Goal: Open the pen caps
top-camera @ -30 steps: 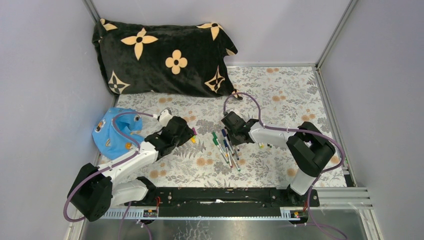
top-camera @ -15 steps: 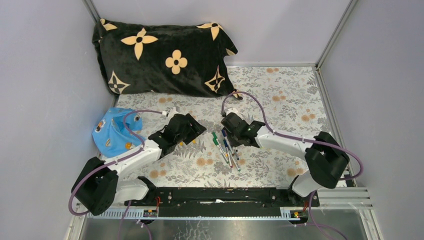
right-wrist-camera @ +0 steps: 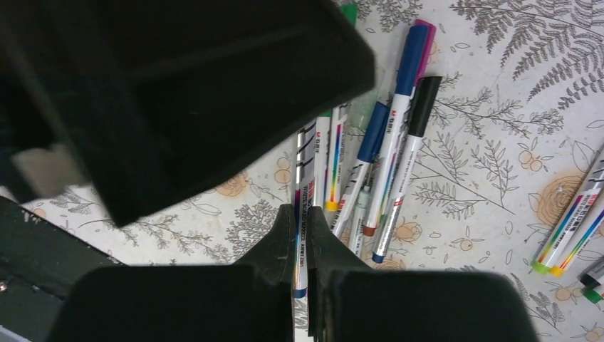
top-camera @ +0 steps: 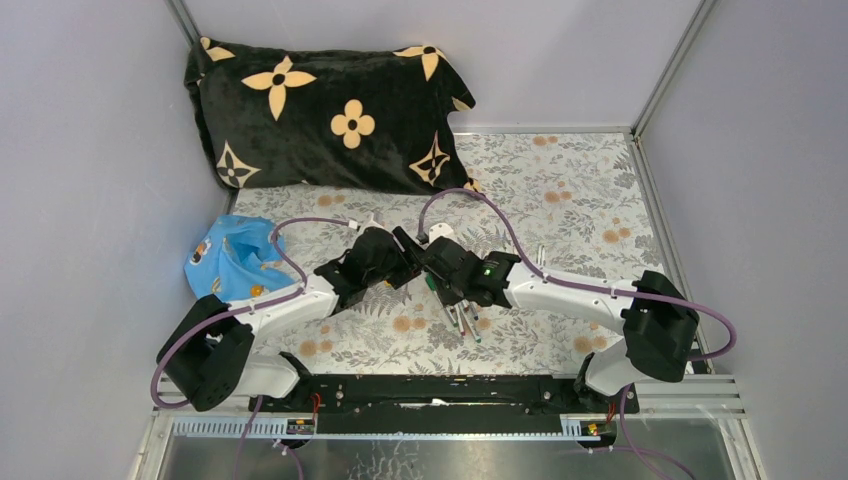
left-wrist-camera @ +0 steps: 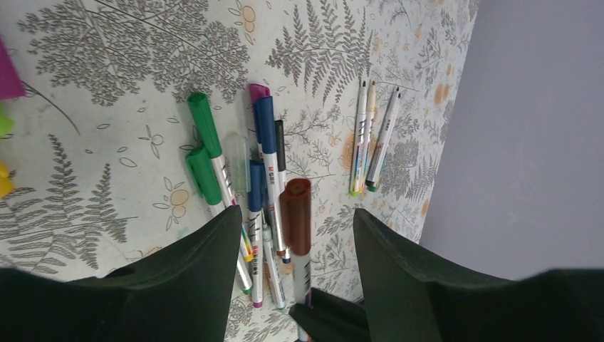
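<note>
My right gripper (right-wrist-camera: 300, 217) is shut on the white barrel of a pen (right-wrist-camera: 300, 178) and holds it above the table. In the left wrist view that pen's brown-red cap (left-wrist-camera: 295, 214) stands between the fingers of my left gripper (left-wrist-camera: 295, 214), which is open with gaps on both sides. Several capped pens (left-wrist-camera: 256, 164) with green, blue, purple and black caps lie in a pile below, also shown in the top view (top-camera: 462, 312). The two grippers meet at the table's middle (top-camera: 412, 258).
Four uncapped pens (left-wrist-camera: 372, 135) lie right of the pile. Loose purple (left-wrist-camera: 7, 78), green and yellow caps sit at the left edge of the left wrist view. A black flowered pillow (top-camera: 320, 110) lies at the back and a blue cloth (top-camera: 225, 265) on the left.
The right gripper has moved left with a pen lifted from the pile. The left gripper has swung right to meet it, so the cap now sits between its open fingers.
</note>
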You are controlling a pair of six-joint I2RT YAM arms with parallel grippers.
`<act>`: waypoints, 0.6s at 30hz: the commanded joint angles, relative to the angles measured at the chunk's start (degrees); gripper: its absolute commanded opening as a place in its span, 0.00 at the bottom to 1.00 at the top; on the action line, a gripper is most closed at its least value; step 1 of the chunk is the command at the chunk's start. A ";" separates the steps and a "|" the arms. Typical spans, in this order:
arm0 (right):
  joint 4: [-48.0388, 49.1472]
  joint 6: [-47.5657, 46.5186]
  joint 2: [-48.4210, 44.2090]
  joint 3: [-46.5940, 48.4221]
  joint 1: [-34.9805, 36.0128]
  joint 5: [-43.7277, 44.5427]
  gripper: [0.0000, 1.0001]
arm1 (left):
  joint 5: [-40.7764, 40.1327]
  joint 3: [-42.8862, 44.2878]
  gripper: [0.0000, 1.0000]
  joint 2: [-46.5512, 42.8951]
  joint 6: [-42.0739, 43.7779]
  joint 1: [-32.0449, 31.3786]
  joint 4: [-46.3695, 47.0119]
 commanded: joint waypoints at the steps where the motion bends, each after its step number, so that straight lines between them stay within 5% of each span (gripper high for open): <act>1: -0.24 1.95 -0.68 2.98 1.81 0.30 0.00 | 0.08 1.51 0.65 1.08 -1.87 -0.91 4.24; 6: -0.14 2.25 -0.93 3.00 2.33 0.48 0.00 | 0.07 1.15 0.60 1.54 -3.01 -1.38 4.95; 18: 0.59 2.70 -1.66 2.03 2.50 0.22 0.00 | -3.46 -0.17 0.27 0.86 -4.57 -1.79 4.85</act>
